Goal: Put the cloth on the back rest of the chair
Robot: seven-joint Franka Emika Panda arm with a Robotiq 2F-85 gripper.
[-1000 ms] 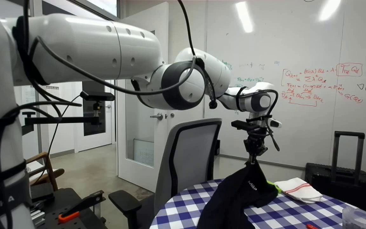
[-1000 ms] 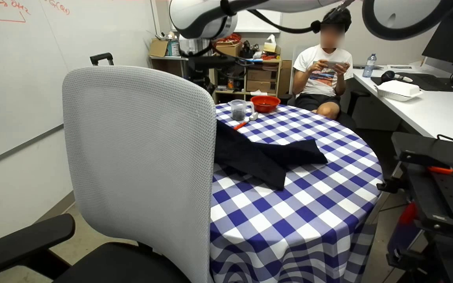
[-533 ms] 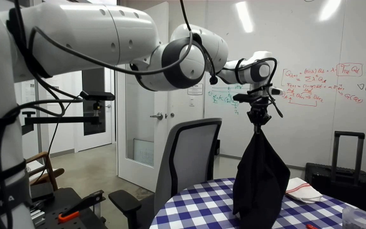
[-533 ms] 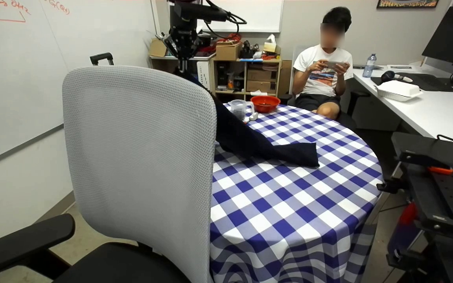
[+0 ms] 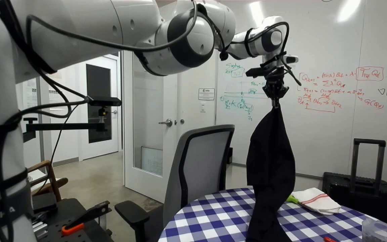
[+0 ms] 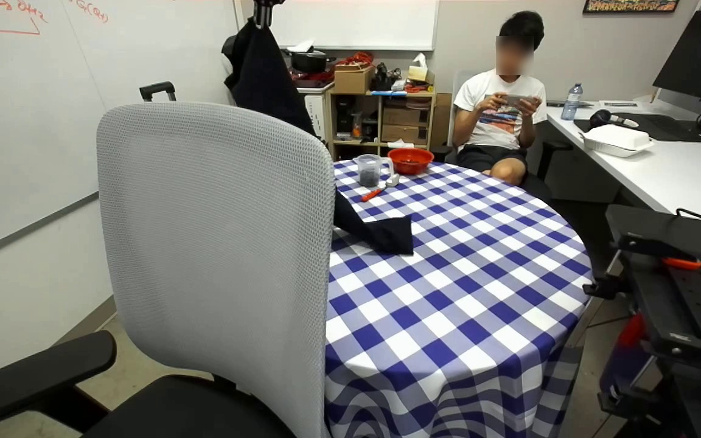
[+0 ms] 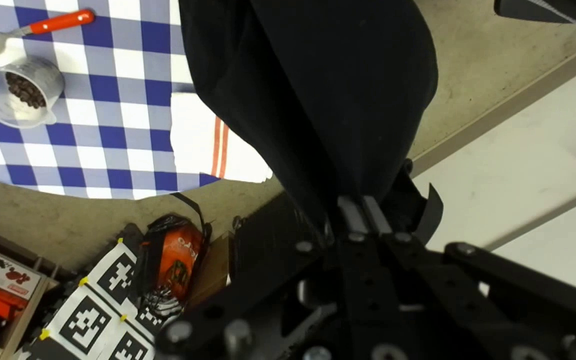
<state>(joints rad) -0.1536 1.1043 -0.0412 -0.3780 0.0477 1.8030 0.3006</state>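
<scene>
The cloth is long, black and limp. It hangs from my gripper, with its lower end resting on the table. In an exterior view the cloth shows partly behind the chair, with one end lying on the tablecloth. In the wrist view the gripper is shut on the cloth, the fingers close together. The grey back rest of the chair stands beside the table; it also shows large in an exterior view. The gripper is higher than its rounded top and apart from it.
The round table has a blue-and-white checked tablecloth. On it are a white towel, a measuring cup, a red-handled spoon and a red bowl. A black suitcase stands by the whiteboard. A person sits behind the table.
The gripper has risen well above the table with the cloth. The cloth has gone from lying mostly on the table to hanging, and its lower end has slid along the tablecloth toward the chair.
</scene>
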